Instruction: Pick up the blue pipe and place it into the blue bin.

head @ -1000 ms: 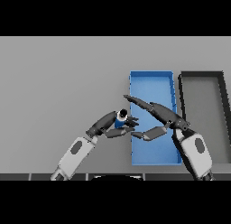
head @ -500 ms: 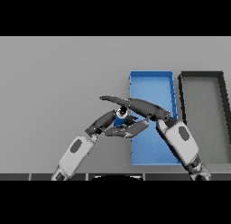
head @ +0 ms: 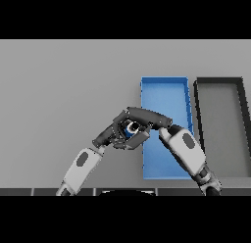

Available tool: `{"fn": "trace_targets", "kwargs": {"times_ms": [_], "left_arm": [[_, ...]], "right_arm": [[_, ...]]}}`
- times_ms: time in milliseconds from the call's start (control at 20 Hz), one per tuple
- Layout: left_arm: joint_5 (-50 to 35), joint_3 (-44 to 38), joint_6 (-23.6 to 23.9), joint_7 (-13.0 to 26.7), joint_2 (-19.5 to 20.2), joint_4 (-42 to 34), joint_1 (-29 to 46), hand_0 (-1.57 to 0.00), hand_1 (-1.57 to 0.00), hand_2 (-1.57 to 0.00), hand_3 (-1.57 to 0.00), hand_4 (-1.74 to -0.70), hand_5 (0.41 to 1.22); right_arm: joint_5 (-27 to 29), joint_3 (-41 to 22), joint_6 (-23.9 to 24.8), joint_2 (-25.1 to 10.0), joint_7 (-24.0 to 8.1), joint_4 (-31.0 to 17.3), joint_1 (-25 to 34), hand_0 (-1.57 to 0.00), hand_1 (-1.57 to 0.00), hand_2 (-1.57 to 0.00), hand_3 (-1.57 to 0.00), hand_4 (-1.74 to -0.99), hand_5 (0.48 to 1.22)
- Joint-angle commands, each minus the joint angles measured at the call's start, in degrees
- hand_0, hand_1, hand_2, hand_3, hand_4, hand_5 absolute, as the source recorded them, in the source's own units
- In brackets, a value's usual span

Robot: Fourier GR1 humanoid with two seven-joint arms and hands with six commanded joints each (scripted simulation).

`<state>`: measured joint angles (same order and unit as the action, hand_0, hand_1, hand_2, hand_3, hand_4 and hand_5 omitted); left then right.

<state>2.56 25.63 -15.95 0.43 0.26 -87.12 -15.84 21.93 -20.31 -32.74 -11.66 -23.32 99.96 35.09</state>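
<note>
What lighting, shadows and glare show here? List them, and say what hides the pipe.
Head view: light lies even and flat over the table, with no glare and no clear cast shadow under the arms; the blue bin and black bin show plainly; the pipe is only a small blue patch between the dark left hand and right hand closed round it.

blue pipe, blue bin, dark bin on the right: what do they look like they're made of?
Blue pipe: mostly hidden between the left hand and right hand; blue with a white rim round a dark open end, probably plastic, not certain.
Blue bin: flat matte blue, thin straight walls, no glare; looks like moulded plastic.
Dark bin: black rim, grey floor, matte; plastic or painted metal, can't tell which.
</note>
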Motion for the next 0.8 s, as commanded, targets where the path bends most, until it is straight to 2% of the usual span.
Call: {"fn": "trace_targets", "kwargs": {"times_ms": [0,50,100,200,250,400,550,650,700,750], "left_arm": [[-0.92,-0.01,-0.32,-1.14,-0.87,0.01,0.60,-1.57,-1.57,-1.57,-1.52,-1.68,1.221],[-1.92,-0.50,-0.81,-1.80,-1.33,-0.14,0.49,-1.57,-1.57,-1.57,-1.53,-1.69,1.221],[-1.79,-0.56,-1.07,-0.88,-1.57,-0.22,0.68,-1.57,-1.57,-1.57,-1.50,-1.70,1.221],[-1.81,-1.00,-1.90,-0.93,-2.24,0.42,0.46,-1.57,-1.57,-1.57,-1.46,-1.71,1.221],[-1.67,-1.31,-2.17,-0.43,-2.06,-0.21,0.68,-1.57,-1.57,-1.57,-1.44,-1.72,1.221],[-1.02,-2.05,-2.81,-0.51,-2.25,-0.85,0.47,-1.57,-1.57,-1.57,-1.43,-1.73,1.221],[0.34,-1.64,-2.41,-0.66,-2.16,-1.25,1.37,-1.57,-1.57,-1.57,-1.42,-1.73,1.221],[2.58,-2.05,-0.83,-2.60,-1.47,-1.56,1.20,-1.57,-1.57,-1.57,-1.45,-1.72,1.221],[3.93,-1.96,-0.49,-3.44,-1.40,-1.28,1.25,-1.46,-1.34,-1.29,-1.17,-1.60,1.221],[4.24,-2.21,-1.70,-3.67,-1.25,-0.41,0.59,-1.17,-1.07,-1.03,-0.93,-1.47,1.221]], "right_arm": [[0.42,-0.35,0.44,0.57,-0.45,-0.12,-0.46,-1.22,-1.22,-1.23,-1.02,-1.581,0.650],[1.61,-0.03,0.97,1.11,-0.70,-0.12,0.02,-1.29,-1.29,-1.30,-1.10,-1.606,0.765],[1.89,-0.09,0.52,0.70,0.56,-0.21,-0.79,-1.34,-1.34,-1.35,-1.19,-1.628,0.856],[0.63,-0.62,0.72,0.36,2.23,-0.04,-0.87,-1.43,-1.43,-1.43,-1.30,-1.665,0.987],[-0.54,-1.18,0.95,0.76,4.68,-0.59,-0.98,-1.45,-1.45,-1.46,-1.36,-1.680,1.034],[-0.96,-2.11,1.56,0.03,6.67,0.31,-0.81,-1.51,-1.51,-1.51,-1.46,-1.710,1.125],[-0.19,-2.11,2.98,0.81,5.75,0.36,-1.75,-1.54,-1.54,-1.54,-1.52,-1.725,1.172],[-1.40,-1.91,3.98,1.04,6.92,1.05,-2.38,-1.55,-1.55,-1.55,-1.54,-1.731,1.190],[-2.36,-2.15,4.24,1.00,7.28,1.24,-2.43,-1.56,-1.56,-1.56,-1.54,-1.733,1.196],[-2.98,-2.24,4.52,0.95,7.21,1.37,-2.56,-1.56,-1.56,-1.56,-1.55,-1.734,1.201]]}}
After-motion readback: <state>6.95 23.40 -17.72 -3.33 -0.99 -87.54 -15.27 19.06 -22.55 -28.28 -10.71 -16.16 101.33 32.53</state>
